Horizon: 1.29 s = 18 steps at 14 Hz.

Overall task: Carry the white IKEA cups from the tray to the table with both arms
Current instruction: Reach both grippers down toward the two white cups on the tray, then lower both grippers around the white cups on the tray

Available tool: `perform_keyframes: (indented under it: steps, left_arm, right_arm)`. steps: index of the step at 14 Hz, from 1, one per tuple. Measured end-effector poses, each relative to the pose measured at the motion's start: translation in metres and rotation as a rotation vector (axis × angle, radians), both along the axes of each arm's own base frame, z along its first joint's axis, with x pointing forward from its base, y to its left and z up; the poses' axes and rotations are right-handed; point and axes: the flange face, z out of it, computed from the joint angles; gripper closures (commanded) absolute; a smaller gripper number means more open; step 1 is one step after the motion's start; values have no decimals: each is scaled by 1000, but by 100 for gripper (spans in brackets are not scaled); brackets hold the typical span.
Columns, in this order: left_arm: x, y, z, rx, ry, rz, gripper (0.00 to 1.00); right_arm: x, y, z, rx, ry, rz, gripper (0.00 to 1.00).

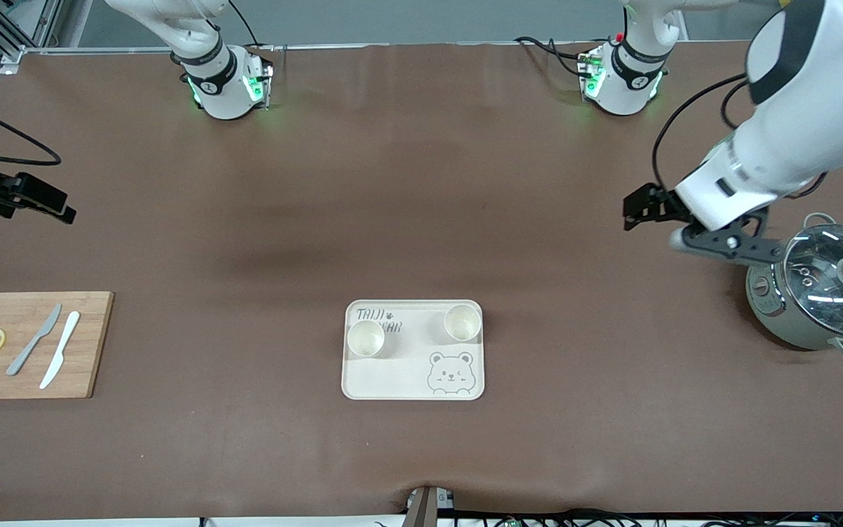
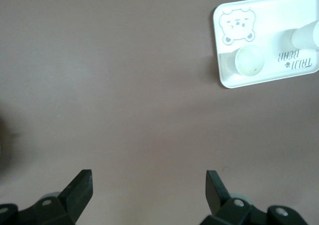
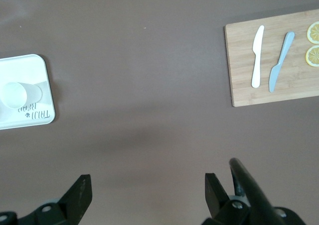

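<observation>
Brown table [image 1: 421, 205] carries the tray [image 1: 413, 380] near the front camera, with both white IKEA cups [image 1: 366, 339] [image 1: 462, 322] upright on it, so nothing is moved yet. Left gripper [image 1: 637, 208] hangs open beside the pot [image 1: 820, 296]; right gripper [image 3: 147, 187] is spread empty over bare table.

Brown-covered table [image 1: 421, 219] carries three things directly: a cream tray [image 1: 392, 380] near the middle, close to the front camera; a bamboo cutting board [image 1: 92, 344] at the right arm's end, about as near; a lidded pot [image 1: 817, 304] at the left arm's end, slightly farther from the camera
</observation>
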Motion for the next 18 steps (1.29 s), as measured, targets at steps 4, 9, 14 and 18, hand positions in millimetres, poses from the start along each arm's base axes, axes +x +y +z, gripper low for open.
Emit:
perform_keyframes:
  steps: [4,9,14,18]
  left_arm:
    - [26,-102,-59,3,47,31,0]
    - [36,-195,-179,55,-7,42,0]
    - [35,-223,-239,78,-38,41,0]
    - [43,-219,-260,71,-59,47,0]
  right_arm:
    - [21,21,-23,47,-19,-24,0]
    - [57,78,-71,83,-45,-129,0]
    - [90,125,-132,132,-49,-240,0]
    - [100,178,-173,149,-55,-274,0]
